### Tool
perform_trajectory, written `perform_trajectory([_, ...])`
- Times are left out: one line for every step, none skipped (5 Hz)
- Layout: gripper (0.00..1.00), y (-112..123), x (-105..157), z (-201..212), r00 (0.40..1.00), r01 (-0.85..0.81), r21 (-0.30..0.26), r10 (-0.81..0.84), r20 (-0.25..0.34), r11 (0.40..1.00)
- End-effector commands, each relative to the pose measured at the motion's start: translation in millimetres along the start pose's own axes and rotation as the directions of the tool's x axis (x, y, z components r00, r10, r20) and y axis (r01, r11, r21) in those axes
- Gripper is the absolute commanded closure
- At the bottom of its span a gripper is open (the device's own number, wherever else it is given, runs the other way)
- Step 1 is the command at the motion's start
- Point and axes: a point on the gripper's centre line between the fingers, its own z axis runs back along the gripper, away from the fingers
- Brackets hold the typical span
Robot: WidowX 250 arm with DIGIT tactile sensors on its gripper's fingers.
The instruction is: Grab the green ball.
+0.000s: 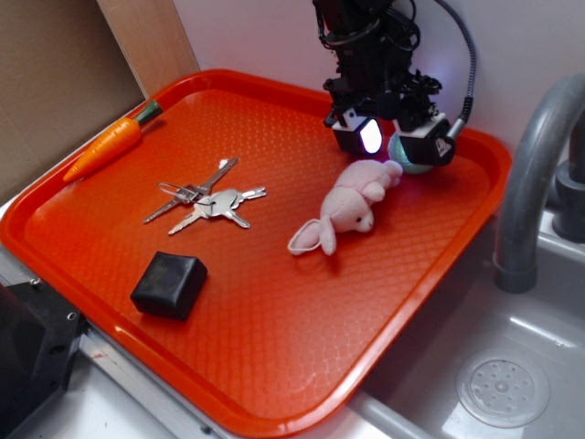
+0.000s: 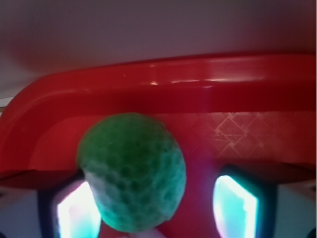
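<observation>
The green ball [image 1: 407,160] is a dimpled mint-green sphere at the far right of the orange tray [image 1: 274,311], just behind the pink plush bunny [image 1: 350,208]. My gripper [image 1: 399,142] is lowered over it, jaws open, one finger on each side. In the wrist view the ball [image 2: 131,171] sits between the two glowing pads, close against the left pad [image 2: 74,213], with a clear gap to the right pad [image 2: 235,206]. The right finger hides part of the ball in the exterior view.
On the tray lie a bunch of keys [image 1: 208,201], a black block [image 1: 170,284] and a toy carrot [image 1: 110,146] on the left rim. The tray's raised far rim [image 2: 163,82] is just behind the ball. A sink [image 1: 503,384] and a faucet [image 1: 530,183] stand to the right.
</observation>
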Motion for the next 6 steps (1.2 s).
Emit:
perform_trajectory([1.0,-13,1,31,0.989,0.091,0.003,-0.09,0.116,0.996])
perform_trajectory([1.0,-11,1,46,0.972,0.088,0.114,-0.11,0.206,0.99])
perform_trajectory([1.0,26,-14,107,0.963,0.04,0.178,-0.085,0.254,0.983])
perform_trajectory([1.0,73,-36,161,0.991,-0.087,0.099,0.076,0.111,0.991])
perform_trajectory([1.0,120,-77,187,0.952,-0.287,0.031,0.282,0.119,0.957])
perform_trajectory([1.0,156,-114,213,0.946,-0.276,-0.038,0.278,0.166,0.96])
